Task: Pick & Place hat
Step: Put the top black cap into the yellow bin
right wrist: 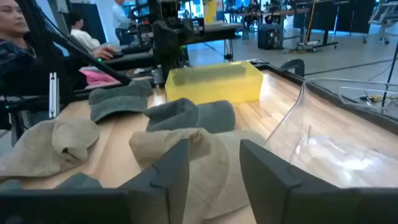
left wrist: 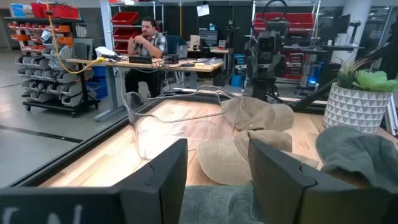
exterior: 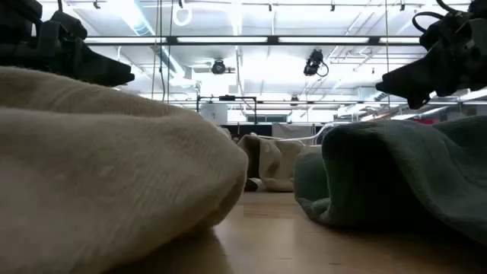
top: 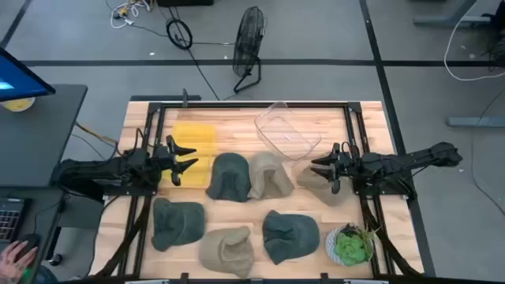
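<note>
Several hats lie flat on the wooden table [top: 142,118]: a dark green hat [top: 230,177] and a tan hat [top: 271,175] in the middle, another tan hat [top: 322,188] on the right, and three more along the near edge. My left gripper [top: 181,161] is open and hovers over the yellow bin [top: 194,148], left of the dark green hat [left wrist: 211,208]. My right gripper [top: 323,167] is open and hovers at the right tan hat's far edge, fingers pointing left. The right wrist view shows the middle tan hat [right wrist: 186,149] ahead of my right gripper [right wrist: 214,177].
A clear plastic bin [top: 286,128] stands at the far middle of the table. A potted plant [top: 351,244] stands in the near right corner. Near-edge hats are dark green [top: 177,223], tan [top: 227,250] and dark green [top: 290,235]. People sit at desks beyond the table.
</note>
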